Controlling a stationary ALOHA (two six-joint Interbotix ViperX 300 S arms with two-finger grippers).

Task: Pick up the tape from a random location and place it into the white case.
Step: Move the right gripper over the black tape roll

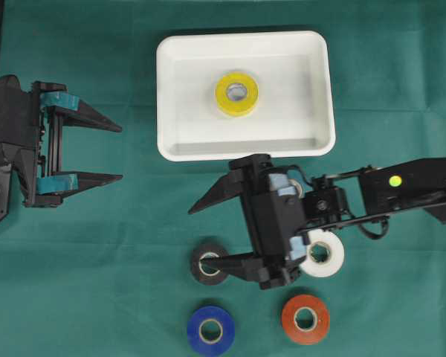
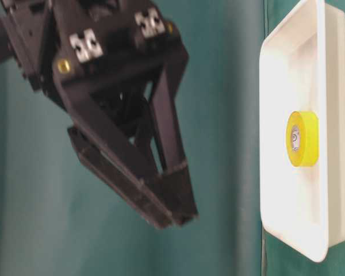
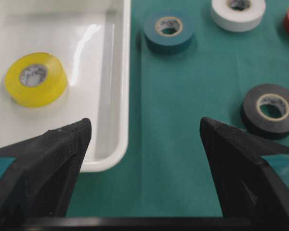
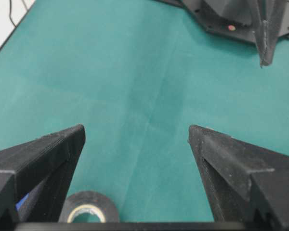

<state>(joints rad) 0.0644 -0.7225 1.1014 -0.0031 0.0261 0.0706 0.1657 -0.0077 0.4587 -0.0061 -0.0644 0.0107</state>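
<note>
Far left, overhead view: left gripper [image 1: 119, 152] parked at table edge, jaws spread wide, nothing between them, well apart from every roll. Looks idle.

Centre top: white case [image 1: 318, 56] on green cloth [image 1: 97, 268], yellow tape [image 1: 236, 93] lying flat inside, near middle. So one roll home already; judging by that, task partly done.

Below case: right gripper [image 1: 202, 233] reaching across from right side, fingers released, wide apart, empty. Lower finger tip overlaps black tape [image 1: 209, 263] from above; wrist cam shows same roll just under left finger, not between the jaws. Touching or not: can't tell.

Further right & down: blue tape [image 1: 210, 326] nr bottom edge, white tape [image 1: 323, 254] partly hidden behind right arm, red tape [image 1: 305, 318] beside it. All four, plus a fifth roll, on cloth, outside case.

Est. progress: 1 roll in, 5 out. Next step prob. black roll: needs centring btwn fingers, closing, lift, carry up to case, drop. None of that begun.
</note>
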